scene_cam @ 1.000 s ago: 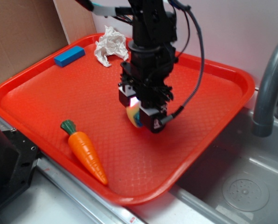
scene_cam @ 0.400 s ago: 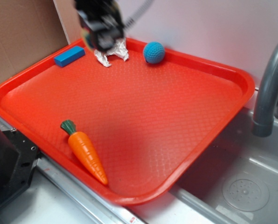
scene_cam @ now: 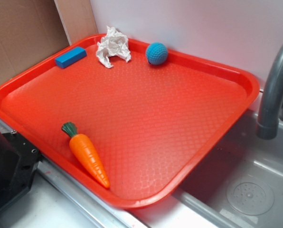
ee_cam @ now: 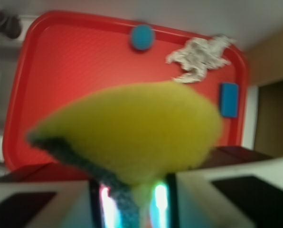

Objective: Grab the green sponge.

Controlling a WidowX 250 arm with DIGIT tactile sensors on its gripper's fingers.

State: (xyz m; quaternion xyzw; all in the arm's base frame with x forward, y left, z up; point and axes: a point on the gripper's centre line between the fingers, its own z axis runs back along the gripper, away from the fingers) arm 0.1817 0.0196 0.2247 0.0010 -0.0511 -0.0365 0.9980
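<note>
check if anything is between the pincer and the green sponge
Nothing visible is. In the wrist view the green sponge is already pinched in the pincer, raised high above the red tray. The teal ball, crumpled paper and blue block lie far below it.

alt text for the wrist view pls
A yellow sponge with a dark scouring edge fills the blurred foreground, pinched between the gripper fingers. Far below lies a red tray holding a teal ball, crumpled paper and a blue block.
</note>
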